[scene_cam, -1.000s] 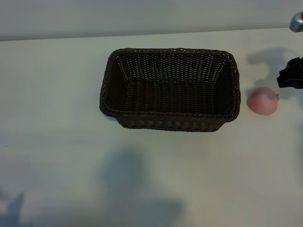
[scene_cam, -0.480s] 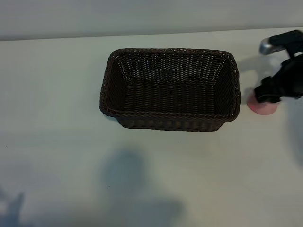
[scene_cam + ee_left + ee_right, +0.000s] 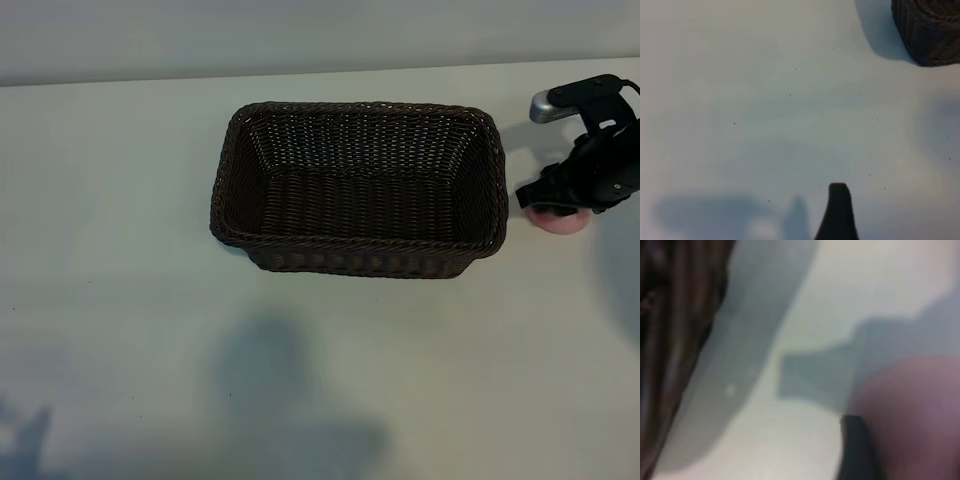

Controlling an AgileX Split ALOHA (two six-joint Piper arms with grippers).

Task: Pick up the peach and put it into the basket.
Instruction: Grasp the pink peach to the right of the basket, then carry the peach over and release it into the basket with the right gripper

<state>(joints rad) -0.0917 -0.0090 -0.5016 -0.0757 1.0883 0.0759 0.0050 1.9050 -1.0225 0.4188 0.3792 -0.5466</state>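
Down comes the right gripper from the table's right edge, and now it sits right over the peach, covering most of it. Only a pink sliver shows beneath the black fingers, on the table just right of the basket. Whether those fingers have closed on the fruit, I cannot tell. The left gripper hangs over bare table, its fingers spread wide.
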